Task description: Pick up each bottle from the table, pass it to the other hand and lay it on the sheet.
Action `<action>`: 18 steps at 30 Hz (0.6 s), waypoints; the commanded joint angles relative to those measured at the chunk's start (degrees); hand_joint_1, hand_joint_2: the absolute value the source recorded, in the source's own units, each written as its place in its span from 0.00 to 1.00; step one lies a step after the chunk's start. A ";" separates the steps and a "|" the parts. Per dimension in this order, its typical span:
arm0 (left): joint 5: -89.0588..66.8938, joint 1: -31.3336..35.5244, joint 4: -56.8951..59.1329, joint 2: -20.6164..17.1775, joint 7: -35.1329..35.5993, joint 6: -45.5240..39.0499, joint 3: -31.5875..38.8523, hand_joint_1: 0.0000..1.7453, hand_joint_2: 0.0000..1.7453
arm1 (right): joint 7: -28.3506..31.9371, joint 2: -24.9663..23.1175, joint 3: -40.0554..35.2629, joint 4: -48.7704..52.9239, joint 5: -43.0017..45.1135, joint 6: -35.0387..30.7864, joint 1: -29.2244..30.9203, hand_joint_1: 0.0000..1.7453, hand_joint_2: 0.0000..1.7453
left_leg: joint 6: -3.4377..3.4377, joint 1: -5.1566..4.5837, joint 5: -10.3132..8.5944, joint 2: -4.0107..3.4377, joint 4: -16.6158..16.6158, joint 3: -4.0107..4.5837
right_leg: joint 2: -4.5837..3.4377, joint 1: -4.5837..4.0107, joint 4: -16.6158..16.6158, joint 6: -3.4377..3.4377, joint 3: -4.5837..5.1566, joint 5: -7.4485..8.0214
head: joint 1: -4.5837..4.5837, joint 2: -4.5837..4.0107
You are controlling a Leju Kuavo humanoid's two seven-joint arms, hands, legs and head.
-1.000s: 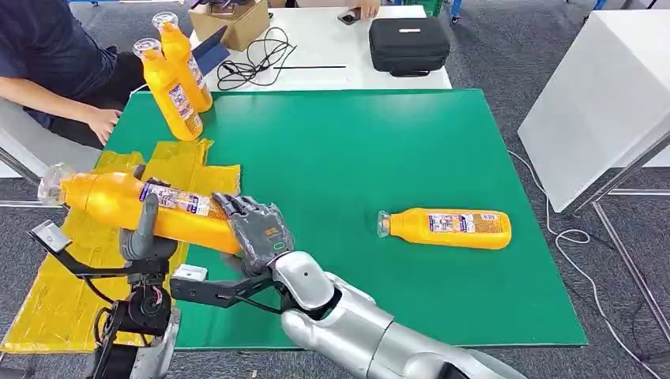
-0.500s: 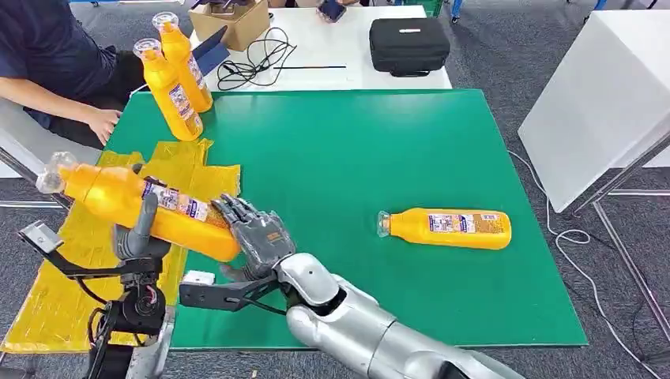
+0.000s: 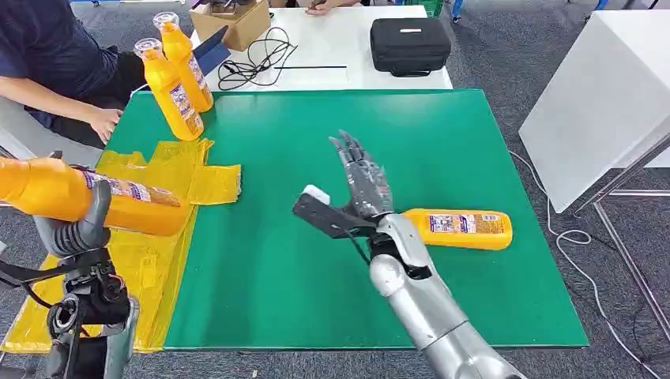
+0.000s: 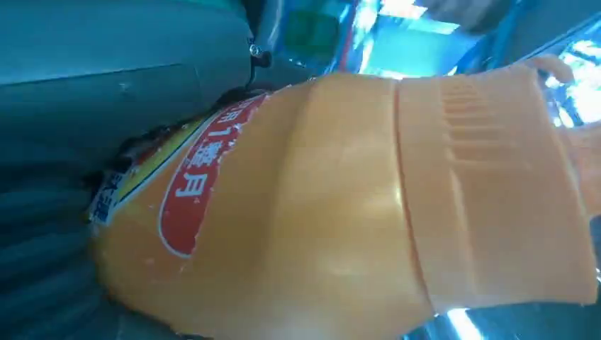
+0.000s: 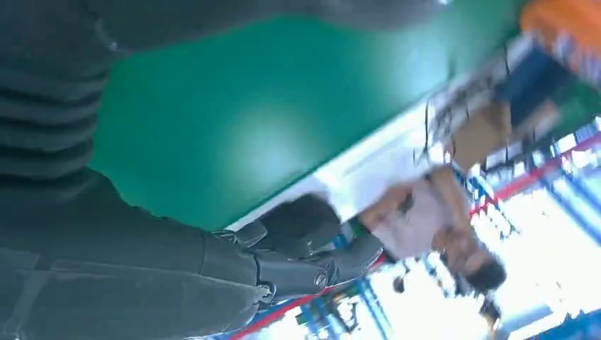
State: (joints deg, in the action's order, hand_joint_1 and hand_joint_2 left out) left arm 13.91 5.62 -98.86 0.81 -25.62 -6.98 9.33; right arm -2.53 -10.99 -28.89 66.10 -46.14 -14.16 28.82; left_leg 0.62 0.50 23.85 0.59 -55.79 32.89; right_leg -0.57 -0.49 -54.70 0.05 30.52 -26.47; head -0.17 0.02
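- Left hand [image 3: 79, 233] sits nearest, at the near left of the green counter [image 3: 348, 142], its fingers wrapped around the held bottle [image 3: 87, 197], which lies sideways in the air with its base end over the yellow sheet [image 3: 170, 170]; the left wrist view shows this bottle's orange body and red label pressed against the hand's grey cover.
- The sheet lies crumpled along the counter's left edge and reaches from its near corner toward its far left corner.
- Right hand [image 3: 362, 183] hangs above the counter's middle with its fingers stretched out and apart, holding nothing.
- The lying bottle [image 3: 458, 228] rests on its side on the counter's right half, just beside the right hand's wrist, which hides its cap end.
- Two upright bottles [image 3: 175, 75] stand tilted together at the counter's far left corner, beyond the sheet.
- A person's hand [image 3: 103, 122] rests just off the counter's left edge, near those two.
- A black case [image 3: 409, 45] and cables [image 3: 257, 59] lie on the white table beyond the counter's far edge.
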 commanded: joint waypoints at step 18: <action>-68.01 8.90 45.54 -7.00 -7.07 -33.02 2.65 1.00 1.00 | 7.05 18.24 10.51 27.12 15.68 -0.37 -20.20 0.00 0.00 | 0.02 -0.04 0.05 0.01 0.11 -0.27 | 0.07 0.04 0.10 0.07 -0.29 -0.07 | 0.00 0.00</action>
State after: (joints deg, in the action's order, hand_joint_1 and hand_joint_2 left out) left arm -51.85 10.32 -69.98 -4.94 -33.18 -39.21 11.39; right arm 4.13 3.67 -20.24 90.47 -30.77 -14.45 11.39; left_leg 0.63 0.50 23.87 0.49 -55.78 32.82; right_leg -0.67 -0.49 -54.69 0.05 30.47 -26.48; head -0.18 0.02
